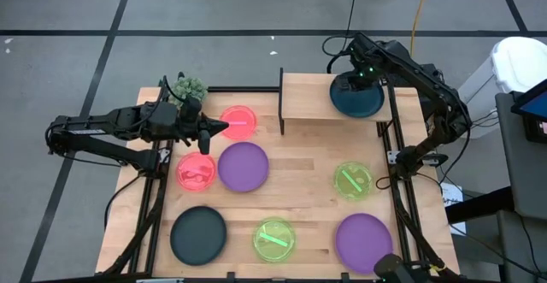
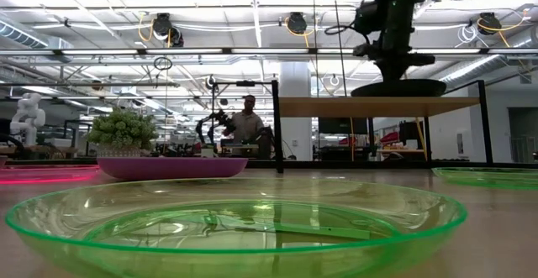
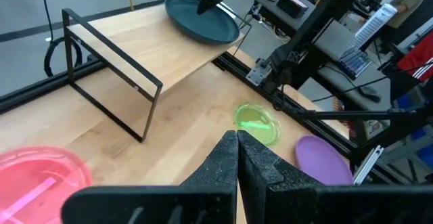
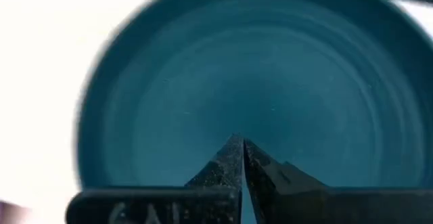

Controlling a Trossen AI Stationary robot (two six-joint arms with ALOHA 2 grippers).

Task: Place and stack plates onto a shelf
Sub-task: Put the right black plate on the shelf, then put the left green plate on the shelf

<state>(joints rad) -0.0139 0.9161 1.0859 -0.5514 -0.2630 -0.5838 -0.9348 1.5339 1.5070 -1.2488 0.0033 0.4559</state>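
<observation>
One teal plate (image 1: 357,100) on the shelf (image 1: 306,97), far right | right gripper (image 1: 353,80) over it, fingers clenched, empty | left gripper (image 1: 224,128) clenched above pink plate (image 1: 240,121)

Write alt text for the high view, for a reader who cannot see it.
Seen from above, the right hand, shut, sits over a dark teal plate on the light-wood shelf. The left hand, also shut, hangs beside a pink plate. Six more plates lie on the table: pink, two purple, two green, one teal.
</observation>
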